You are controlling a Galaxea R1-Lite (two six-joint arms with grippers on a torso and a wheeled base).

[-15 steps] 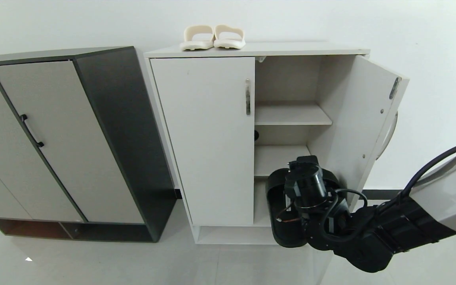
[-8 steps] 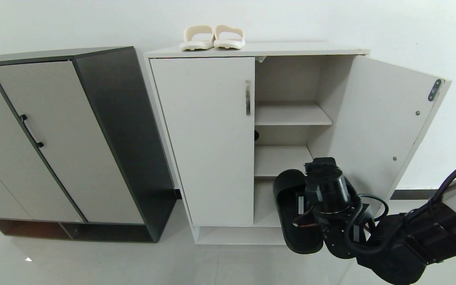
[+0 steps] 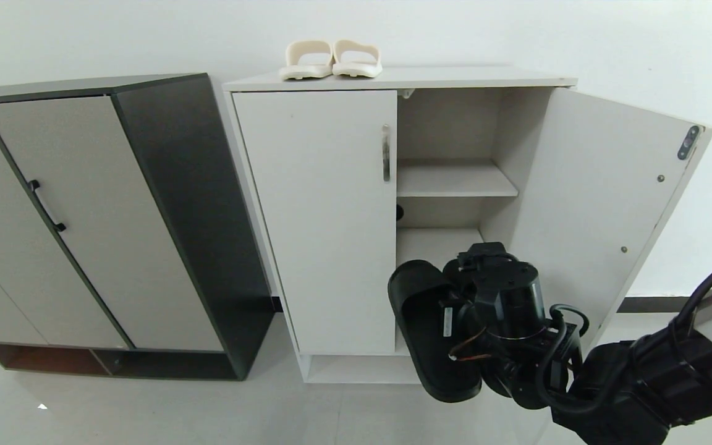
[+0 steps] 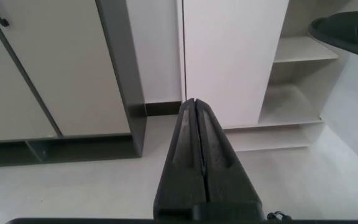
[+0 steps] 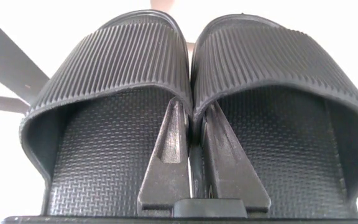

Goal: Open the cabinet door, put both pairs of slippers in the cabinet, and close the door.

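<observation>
A pair of black slippers (image 3: 428, 334) hangs in front of the white cabinet's (image 3: 319, 216) lower right opening, toes up and tilted to the left. My right gripper (image 5: 194, 118) is shut on the two inner edges of the black slippers (image 5: 123, 124), pinching them together. The cabinet's right door (image 3: 603, 191) stands wide open, showing two bare shelves (image 3: 452, 182). A cream pair of slippers (image 3: 331, 59) rests on the cabinet top. My left gripper (image 4: 196, 102) is shut on nothing, low over the floor in front of the cabinets.
A dark grey cabinet (image 3: 115, 216) with closed doors stands right beside the white one on the left. The white cabinet's left door (image 3: 322, 204) is closed. Pale floor (image 3: 207, 414) spreads in front of both cabinets.
The right door has swung much wider open. My right arm with the black slippers drifted right, then came back left and slightly up before the opening.
</observation>
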